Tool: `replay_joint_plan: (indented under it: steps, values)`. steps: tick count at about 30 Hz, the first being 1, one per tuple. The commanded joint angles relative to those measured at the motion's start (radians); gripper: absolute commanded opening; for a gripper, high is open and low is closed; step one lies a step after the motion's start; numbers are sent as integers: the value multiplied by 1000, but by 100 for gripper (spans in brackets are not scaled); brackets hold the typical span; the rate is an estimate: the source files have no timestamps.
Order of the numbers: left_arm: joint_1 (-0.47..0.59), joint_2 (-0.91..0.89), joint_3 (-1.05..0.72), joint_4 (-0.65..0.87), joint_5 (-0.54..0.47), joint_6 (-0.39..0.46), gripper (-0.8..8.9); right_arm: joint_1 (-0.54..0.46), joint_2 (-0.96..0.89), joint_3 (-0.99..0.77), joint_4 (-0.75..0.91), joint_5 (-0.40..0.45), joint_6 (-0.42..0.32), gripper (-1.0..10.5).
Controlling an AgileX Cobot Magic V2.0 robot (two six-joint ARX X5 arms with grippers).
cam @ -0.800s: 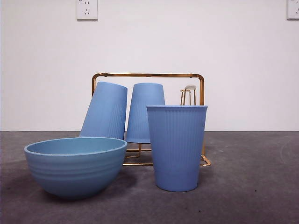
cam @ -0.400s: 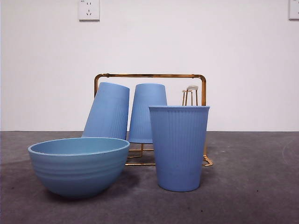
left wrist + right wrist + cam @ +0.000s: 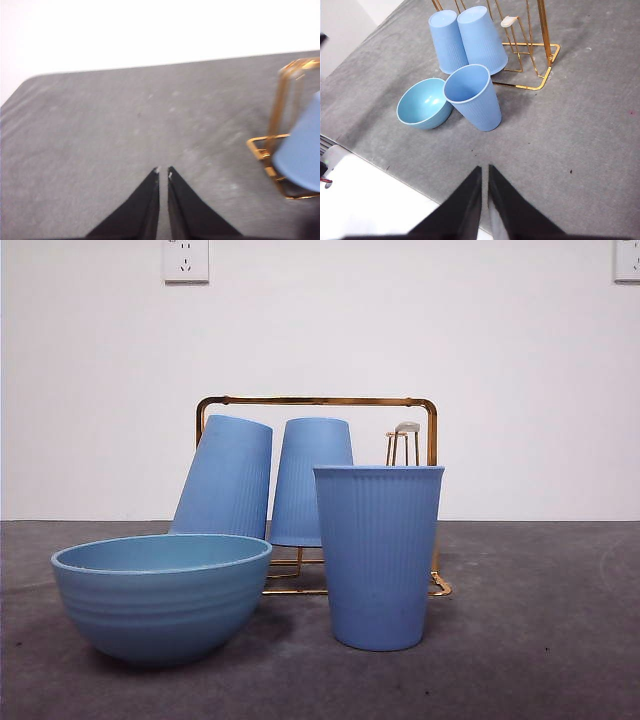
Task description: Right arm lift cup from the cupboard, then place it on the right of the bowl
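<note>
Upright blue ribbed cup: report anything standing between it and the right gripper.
Nothing visible: only bare grey table lies between the right gripper and the upright blue ribbed cup, which stands right of the light-blue bowl.

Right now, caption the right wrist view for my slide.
Upright cup beside the bowl, two inverted cups on the rack.
</note>
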Motion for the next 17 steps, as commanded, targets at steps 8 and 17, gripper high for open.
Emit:
replay_joint_plan:
  steps: [8, 17]
  values:
    - [47, -142, -290, 154, 5, -9, 25, 8, 1, 12, 10, 0, -13, 20]
    - [48, -217, -344, 134, 5, -26, 25, 8, 1, 12, 10, 0, -13, 20]
